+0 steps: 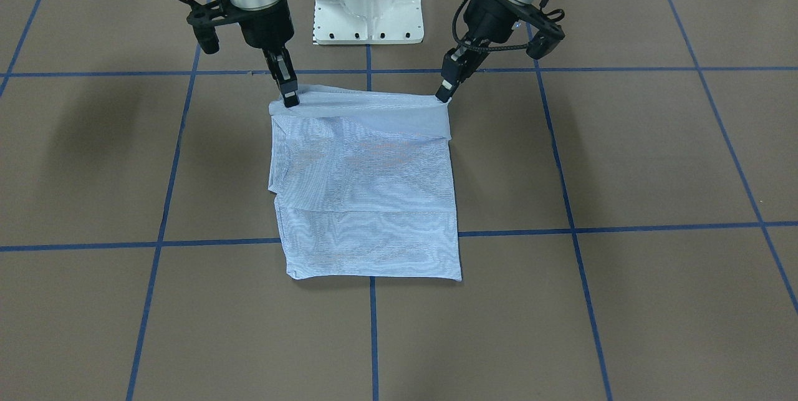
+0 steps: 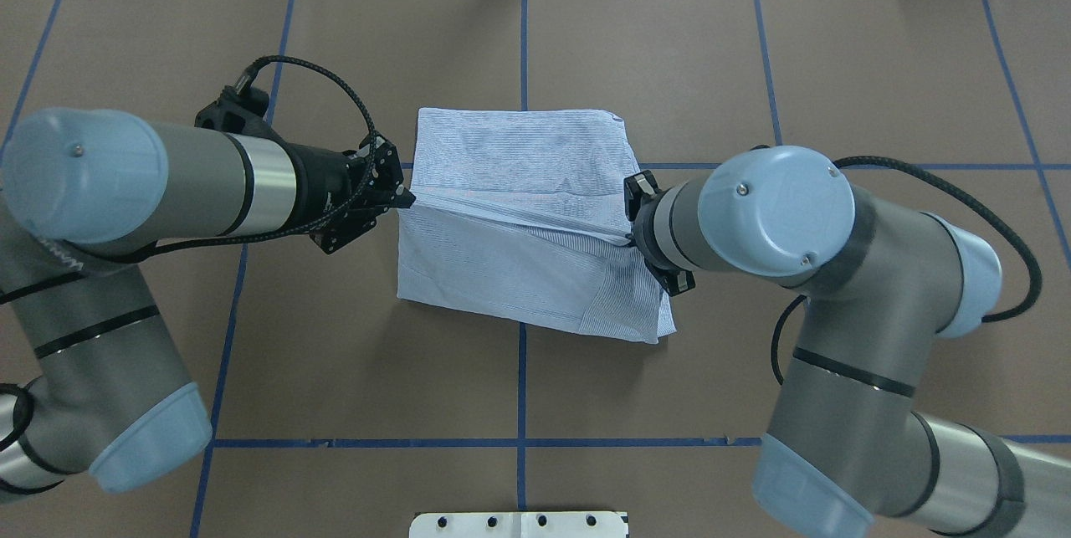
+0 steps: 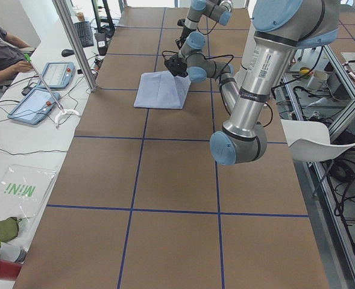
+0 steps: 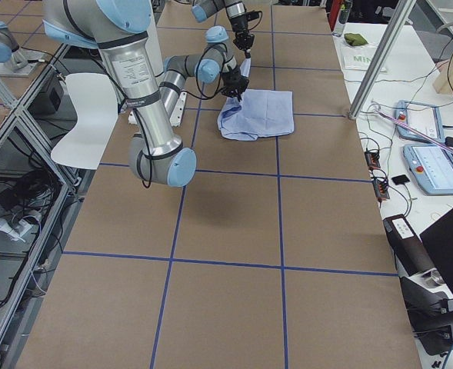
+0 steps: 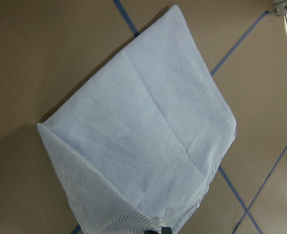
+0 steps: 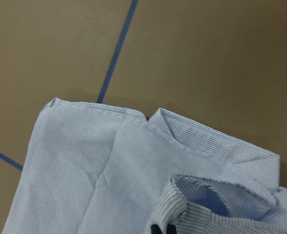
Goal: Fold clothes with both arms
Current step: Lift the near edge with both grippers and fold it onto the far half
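Table (image 1: 623, 158) roomy around shirt (image 1: 368, 201); left end effector (image 1: 444, 95), right end effector (image 1: 290, 99) clamp raised edge.

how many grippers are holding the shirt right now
2. The left gripper pinches one corner of the shirt's raised edge; the right gripper pinches the other corner. Both show clearly, so none is hidden.

My table (image 1: 623, 158) is a flat brown surface, marked into large squares by blue tape lines (image 1: 623, 227). One folded, finely striped light blue shirt (image 1: 368, 201) lies on it and covers a crossing of two of those lines. The shirt's far part rests flat, while its edge nearest me is raised off the surface. Past that raised edge, apart from the shirt, stands my white pedestal base (image 1: 368, 8).
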